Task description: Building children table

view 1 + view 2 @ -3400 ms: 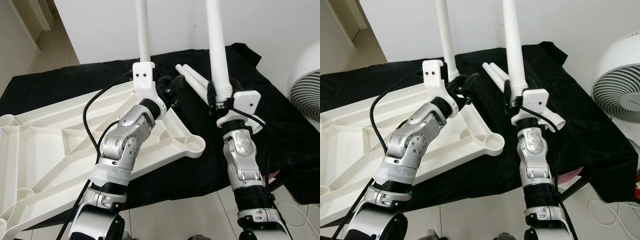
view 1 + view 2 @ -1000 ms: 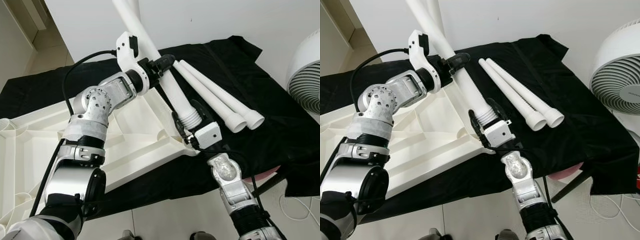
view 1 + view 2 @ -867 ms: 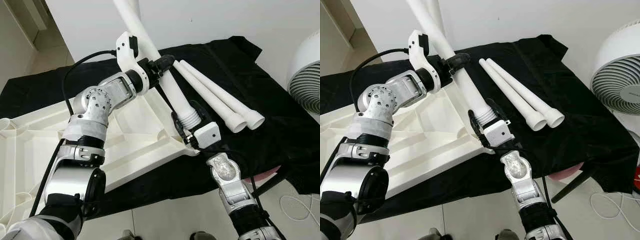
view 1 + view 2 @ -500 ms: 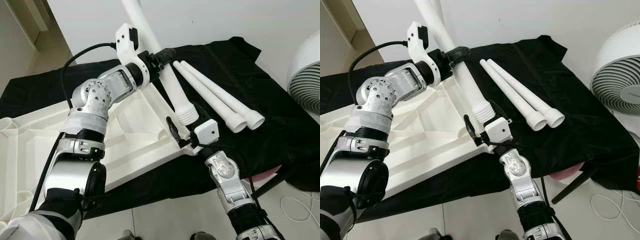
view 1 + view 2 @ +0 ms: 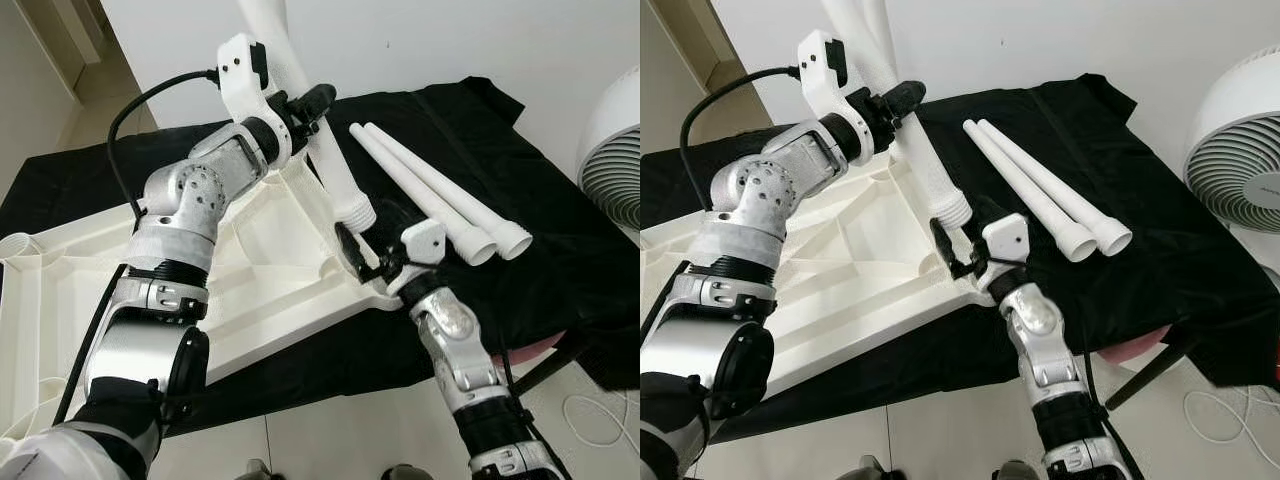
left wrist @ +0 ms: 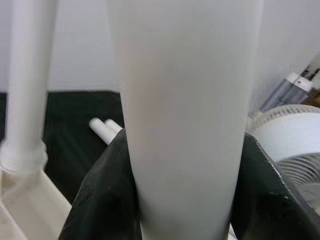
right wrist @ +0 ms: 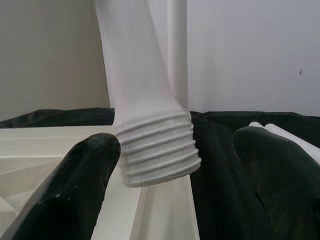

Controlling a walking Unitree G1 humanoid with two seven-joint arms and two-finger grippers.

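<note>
While the left gripper (image 5: 312,103) clamps the white table leg (image 5: 330,165) along its shaft, the leg's threaded end (image 7: 157,150) hangs between the spread fingers of the right gripper (image 5: 370,238).

Beneath that right gripper lies the corner of the upturned white tabletop (image 5: 270,270); two spare legs (image 5: 440,195) rest on the black cloth (image 5: 560,230) to its right. Earlier the right gripper was closed around the threaded end; its fingers have since let go and parted.

Right tool (image 5: 958,236) released table leg (image 5: 923,160), fingers spread; left tool (image 5: 892,108) lifted leg clear.
</note>
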